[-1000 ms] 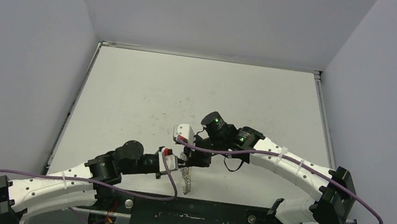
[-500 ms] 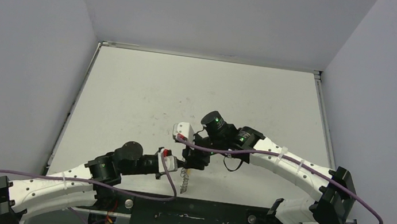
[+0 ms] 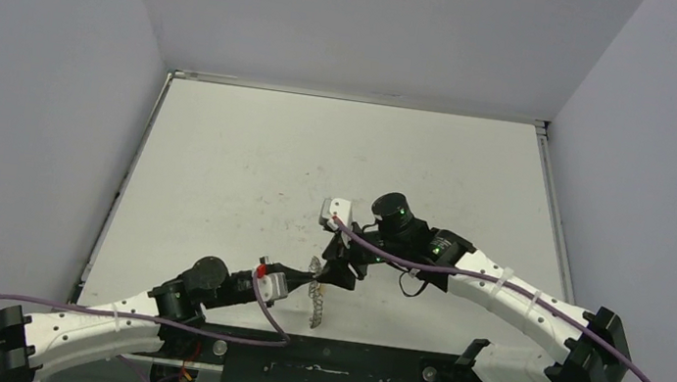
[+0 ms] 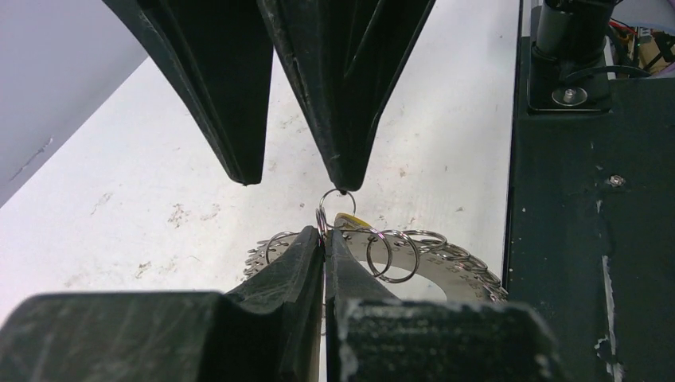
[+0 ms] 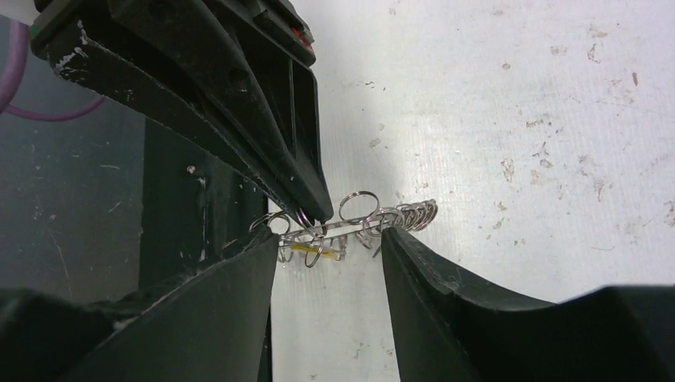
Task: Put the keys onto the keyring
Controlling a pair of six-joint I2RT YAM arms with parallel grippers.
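Your left gripper [image 4: 325,245] is pinched shut on one little wire loop of the keyring [image 4: 466,269], close to the middle of the worktop's [image 3: 248,169] near edge; your right gripper [image 5: 329,240] is spread open right by the ring, one fingertip [image 4: 342,169] just beside that loop; the yellow key [image 5: 312,249] shows its head against the disc.

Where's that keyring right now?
In the top view the keyring is near the table's front edge, centre, pinched by the left gripper, with the open right gripper's fingers just to the right of it.
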